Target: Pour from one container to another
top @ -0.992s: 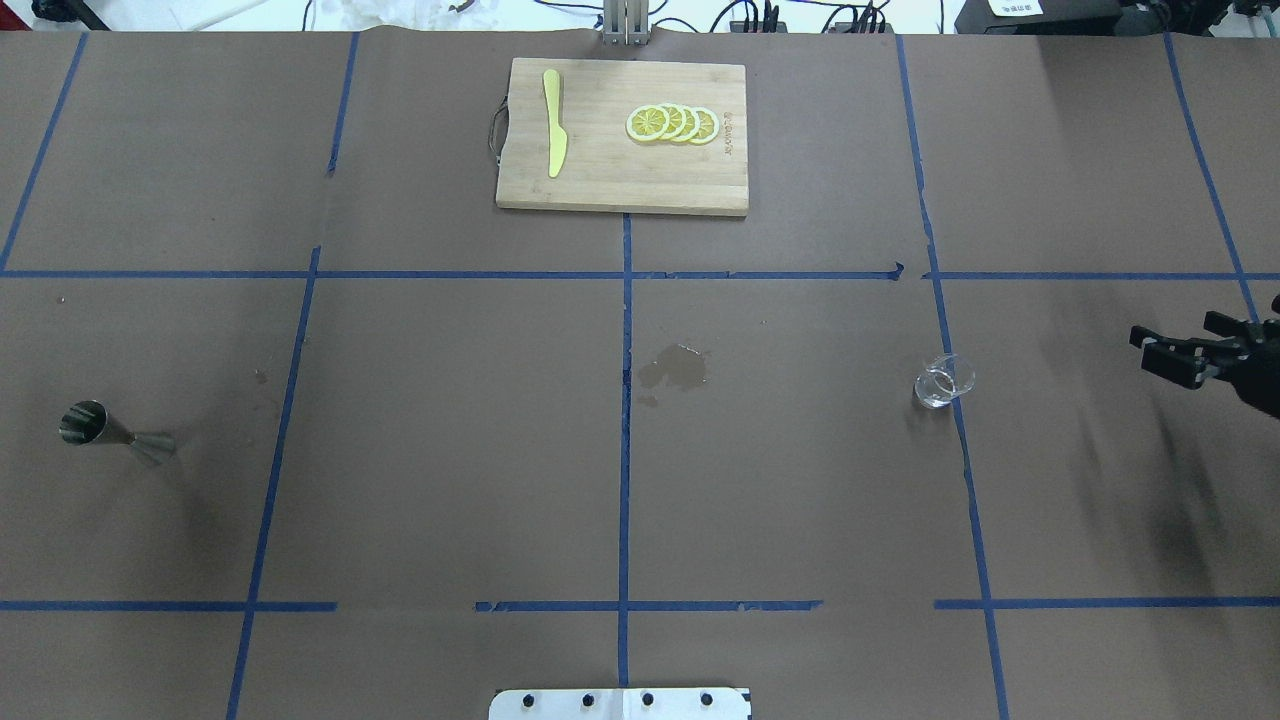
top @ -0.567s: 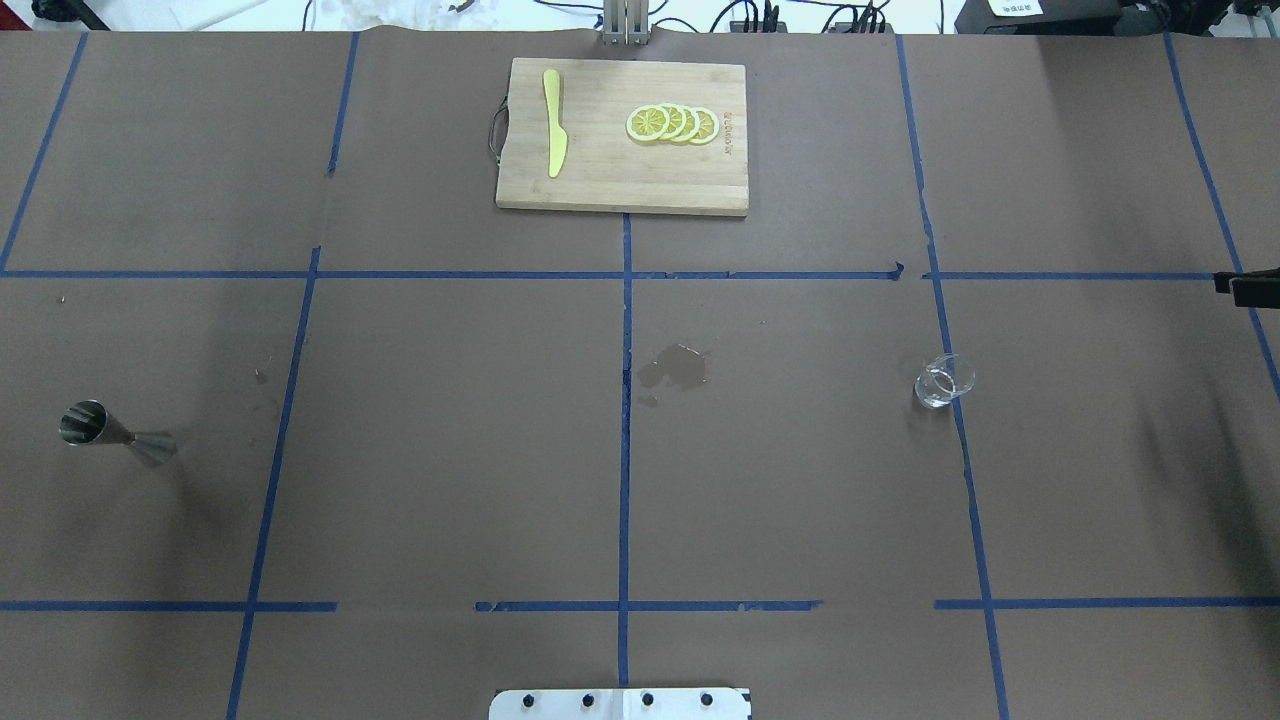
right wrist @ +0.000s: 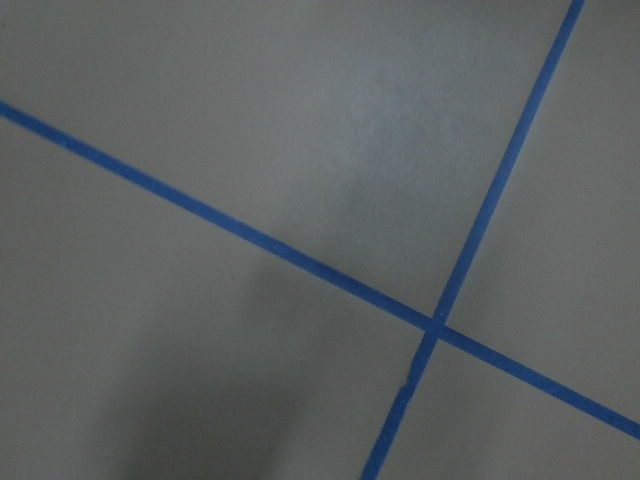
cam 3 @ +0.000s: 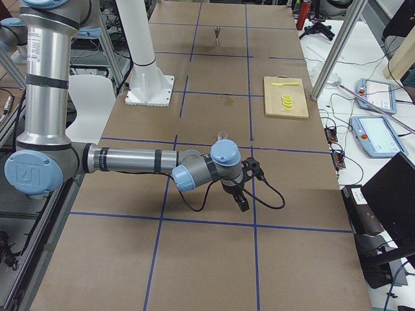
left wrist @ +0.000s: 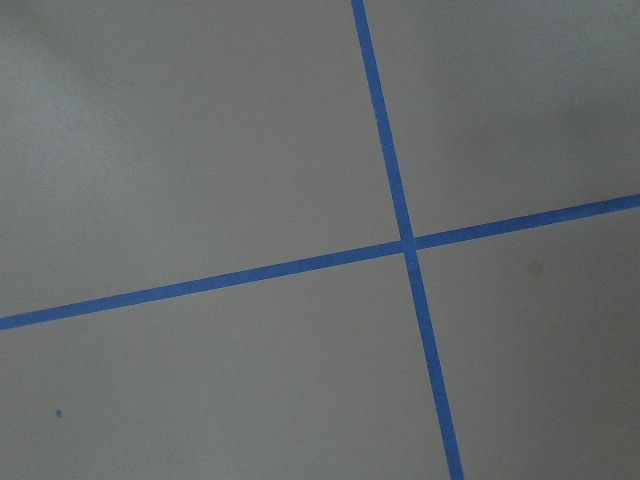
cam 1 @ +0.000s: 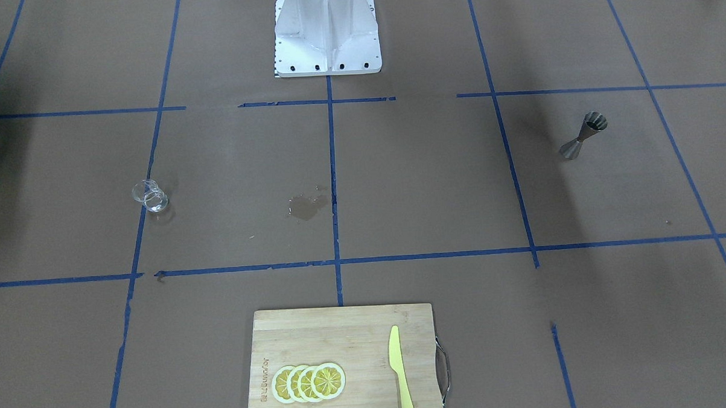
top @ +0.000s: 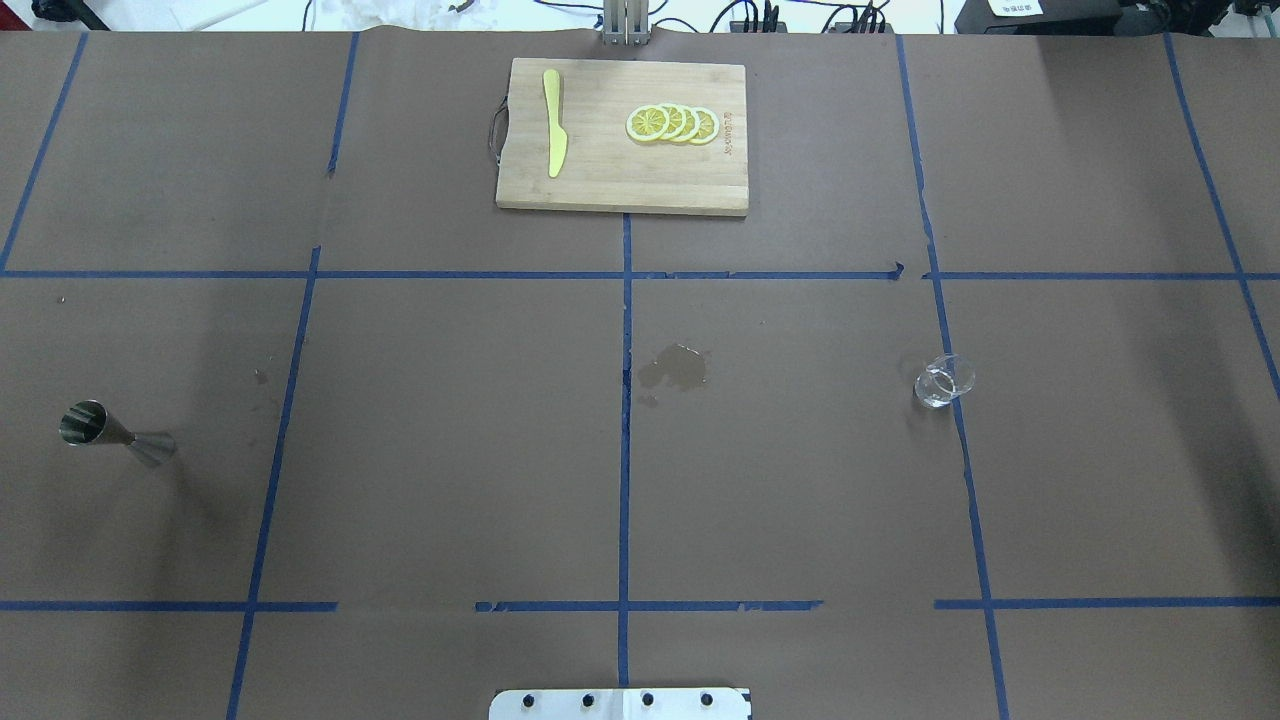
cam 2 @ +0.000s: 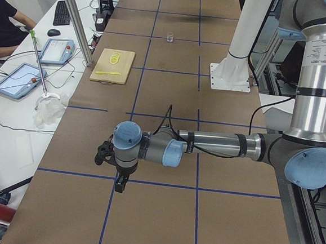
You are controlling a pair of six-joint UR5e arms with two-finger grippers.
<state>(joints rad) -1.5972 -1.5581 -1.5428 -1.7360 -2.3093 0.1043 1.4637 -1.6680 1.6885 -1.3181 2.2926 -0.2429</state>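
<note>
The clear glass cup [top: 943, 381] stands upright on the brown table, right of centre, on a blue tape line; it also shows in the front view as cup [cam 1: 150, 196]. The steel jigger [top: 110, 430] stands far off at the table's left side, jigger [cam 1: 583, 136]. Neither gripper appears in the overhead or front views. The left gripper [cam 2: 121, 185] hangs over the table's left end, and the right gripper [cam 3: 243, 204] hangs over the right end past the cup [cam 3: 223, 136]. From these side views I cannot tell whether either is open or shut. Both wrist views show only tape crossings.
A wooden cutting board [top: 600, 190] at the far middle carries lemon slices [top: 672, 124] and a yellow knife [top: 553, 135]. A wet stain [top: 677, 367] marks the table's centre. The robot's base plate [top: 620, 704] sits at the near edge. A person's arm [cam 2: 4, 24] rests at a side desk.
The right gripper, seen at the overhead view's right edge a second ago, has drawn back out of that view. Cup and jigger have not moved.
</note>
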